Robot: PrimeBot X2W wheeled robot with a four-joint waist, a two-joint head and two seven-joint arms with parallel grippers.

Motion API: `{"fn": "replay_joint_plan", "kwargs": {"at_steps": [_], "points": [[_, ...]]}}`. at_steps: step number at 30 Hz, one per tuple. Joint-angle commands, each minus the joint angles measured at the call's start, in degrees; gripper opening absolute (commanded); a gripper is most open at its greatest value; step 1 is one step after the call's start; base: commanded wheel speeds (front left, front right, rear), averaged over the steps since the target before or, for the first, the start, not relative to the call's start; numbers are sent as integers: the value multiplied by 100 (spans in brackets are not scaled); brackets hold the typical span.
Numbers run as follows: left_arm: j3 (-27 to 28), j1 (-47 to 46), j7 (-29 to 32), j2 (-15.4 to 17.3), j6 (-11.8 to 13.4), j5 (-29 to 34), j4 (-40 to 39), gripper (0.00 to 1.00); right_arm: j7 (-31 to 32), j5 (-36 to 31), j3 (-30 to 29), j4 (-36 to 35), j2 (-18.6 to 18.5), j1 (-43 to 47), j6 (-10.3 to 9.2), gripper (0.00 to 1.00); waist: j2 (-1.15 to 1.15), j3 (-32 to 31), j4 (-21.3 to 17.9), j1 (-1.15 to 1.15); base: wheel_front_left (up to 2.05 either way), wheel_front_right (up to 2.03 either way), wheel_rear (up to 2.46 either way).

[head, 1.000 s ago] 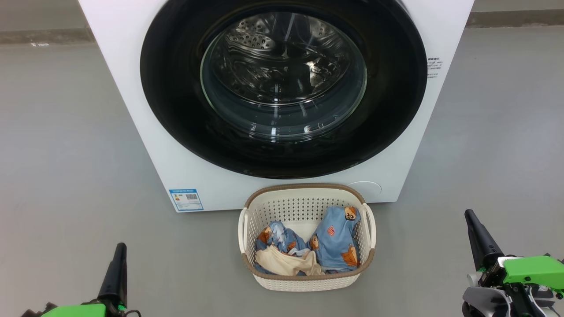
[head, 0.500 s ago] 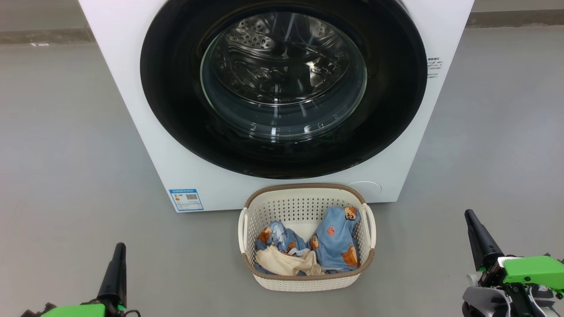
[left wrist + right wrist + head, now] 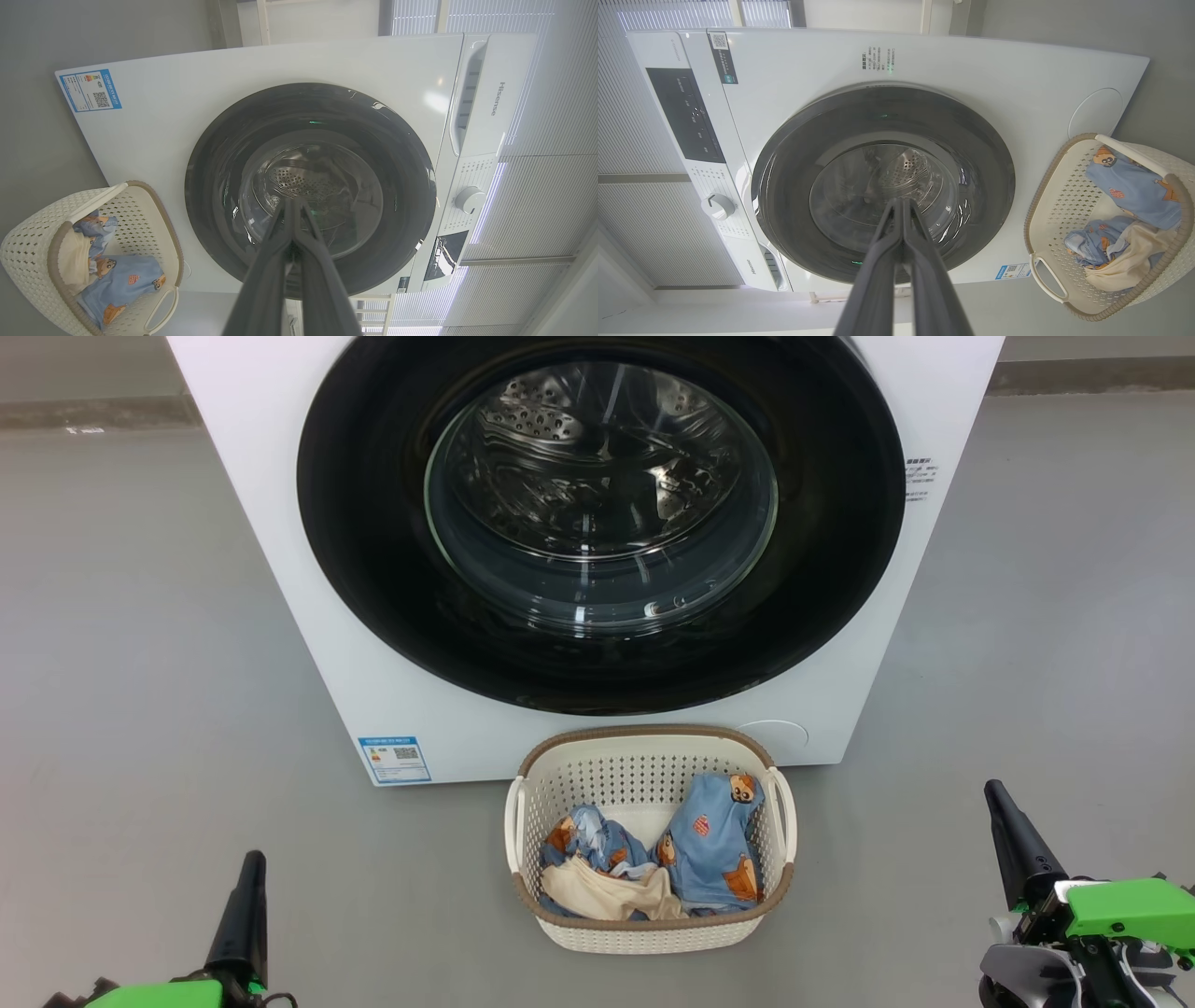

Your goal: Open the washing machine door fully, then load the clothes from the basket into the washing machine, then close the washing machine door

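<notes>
The white washing machine [image 3: 308, 644] stands ahead with its round black-rimmed door [image 3: 373, 541] slightly ajar. On the floor right before it sits the cream basket [image 3: 644, 761], holding the clothes [image 3: 714, 845]: blue bear-print fabric and a cream piece [image 3: 607, 894]. My left gripper [image 3: 252, 859] rests low at the left, fingers pressed together and holding nothing. My right gripper [image 3: 995, 789] rests low at the right, also shut and holding nothing. Both wrist views look at the slightly open door [image 3: 210, 154] [image 3: 784, 154] from a distance, with the basket [image 3: 28, 242] [image 3: 1052, 205] beside it.
Grey floor [image 3: 140, 663] spreads to both sides of the machine. The control panel and dial [image 3: 468, 199] sit along the machine's top front. A blue label [image 3: 394, 759] marks its lower left corner. Slatted blinds show behind the machine in the wrist views.
</notes>
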Motion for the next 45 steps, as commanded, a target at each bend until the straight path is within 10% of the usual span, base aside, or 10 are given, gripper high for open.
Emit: {"fn": "replay_joint_plan", "kwargs": {"at_steps": [1, 45], "points": [[209, -232, 44, 62, 17, 83, -162, 0, -26, 38, 105, -169, -127, -214, 28, 0, 0, 0, 0, 0, 0, 0, 0], [271, -232, 94, 15, 25, 137, -163, 0, -32, 44, 112, -171, -133, -214, 28, 0, 0, 0, 0, 0, 0, 0, 0]]}}
